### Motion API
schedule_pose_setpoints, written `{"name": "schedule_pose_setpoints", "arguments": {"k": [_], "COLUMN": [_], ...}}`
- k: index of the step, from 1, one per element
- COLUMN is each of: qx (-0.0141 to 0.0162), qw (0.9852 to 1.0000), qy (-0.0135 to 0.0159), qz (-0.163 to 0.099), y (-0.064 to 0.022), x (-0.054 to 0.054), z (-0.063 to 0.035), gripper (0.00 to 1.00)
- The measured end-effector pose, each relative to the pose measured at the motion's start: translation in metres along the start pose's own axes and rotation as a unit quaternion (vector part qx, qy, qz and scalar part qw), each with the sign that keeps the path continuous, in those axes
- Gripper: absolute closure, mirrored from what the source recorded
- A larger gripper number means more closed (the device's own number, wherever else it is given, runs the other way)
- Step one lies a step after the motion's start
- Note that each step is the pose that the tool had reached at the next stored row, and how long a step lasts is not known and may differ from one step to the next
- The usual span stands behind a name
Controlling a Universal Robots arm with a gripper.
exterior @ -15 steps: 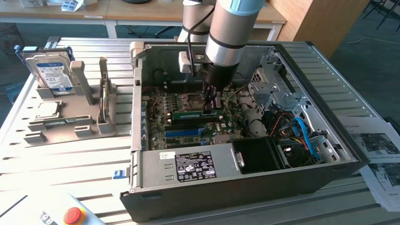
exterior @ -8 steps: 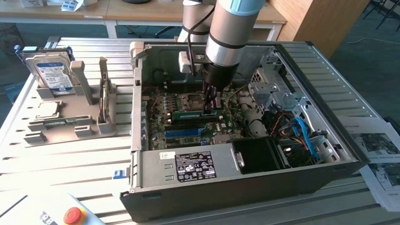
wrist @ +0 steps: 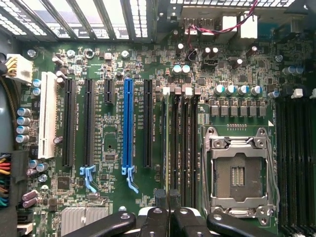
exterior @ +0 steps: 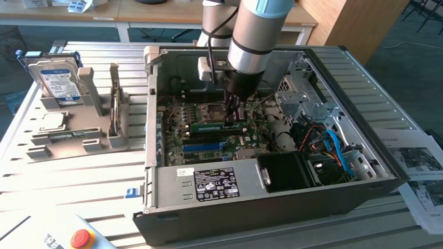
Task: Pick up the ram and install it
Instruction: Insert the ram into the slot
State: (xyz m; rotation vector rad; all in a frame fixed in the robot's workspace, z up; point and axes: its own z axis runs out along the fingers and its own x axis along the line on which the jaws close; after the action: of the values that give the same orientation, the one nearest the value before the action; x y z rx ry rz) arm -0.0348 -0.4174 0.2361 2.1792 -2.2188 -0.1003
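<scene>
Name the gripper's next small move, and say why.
Probably press straight down a little: the gripper is shut on the ram, which seems to lie along a black memory slot beside the empty processor socket; whether it's seated, I cannot tell.

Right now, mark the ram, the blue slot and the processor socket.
ram [exterior: 207,125]: exterior view, green board's exposed face.
blue slot [wrist: 128,123]: wrist view, its middle.
processor socket [wrist: 237,174]: wrist view, centre contacts.
</scene>
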Motion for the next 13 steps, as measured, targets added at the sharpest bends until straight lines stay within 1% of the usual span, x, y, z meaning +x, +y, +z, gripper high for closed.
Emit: {"name": "schedule_pose_setpoints", "arguments": {"k": [1, 13], "qx": [-0.0007, -0.0004], "qw": [1.0, 1.0], "qy": [-0.0002, -0.0002], "qz": [0.0, 0.0], "y": [0.0, 0.0008], "x": [0.0, 0.0], "z": [0.0001, 0.0003], "gripper": [0.88, 0.88]}}
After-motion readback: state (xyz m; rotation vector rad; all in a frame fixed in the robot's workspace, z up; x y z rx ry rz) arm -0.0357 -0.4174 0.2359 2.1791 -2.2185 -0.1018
